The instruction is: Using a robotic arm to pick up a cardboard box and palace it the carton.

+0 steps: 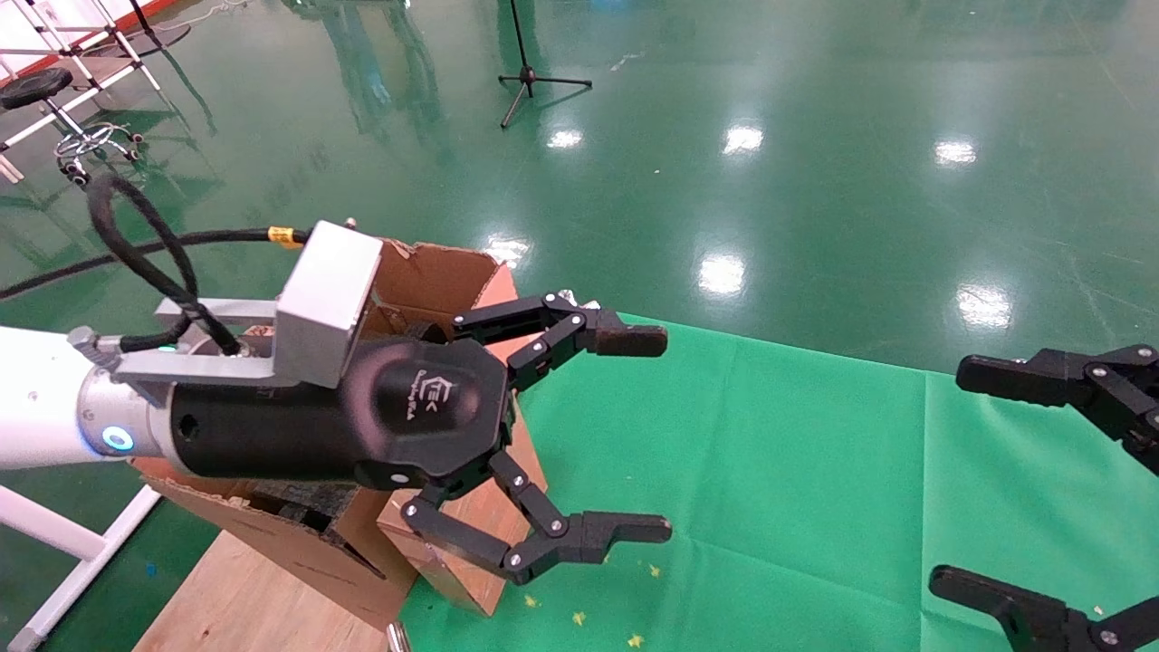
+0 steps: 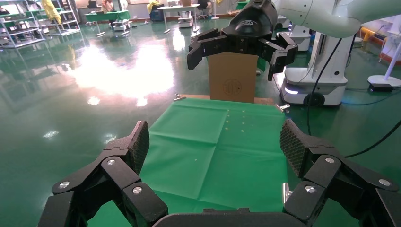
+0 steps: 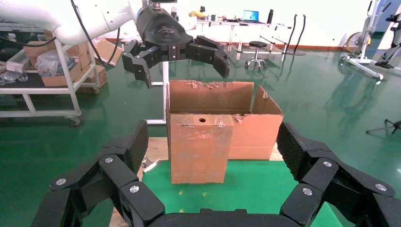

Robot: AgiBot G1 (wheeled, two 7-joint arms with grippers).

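Note:
The cardboard box (image 3: 198, 146), small, scuffed and taped, stands upright on the green cloth (image 3: 250, 189), against the front of the carton (image 3: 255, 132). The carton is larger, with ragged flaps. In the head view the box (image 1: 466, 561) shows below my left gripper, with the carton (image 1: 435, 272) and its black foam (image 1: 299, 498) behind. My left gripper (image 1: 665, 433) on the white arm is open and empty above the box and carton; it also shows in the right wrist view (image 3: 183, 71). My right gripper (image 1: 951, 475) is open and empty at the right, facing the box.
The green cloth (image 1: 770, 471) covers the table, with wooden board (image 1: 235, 589) under the carton. Another brown box (image 2: 232, 87) stands at the cloth's far end behind my right gripper (image 2: 232, 64). A tripod stand (image 1: 530, 77) and a stool (image 1: 41, 91) stand on the green floor.

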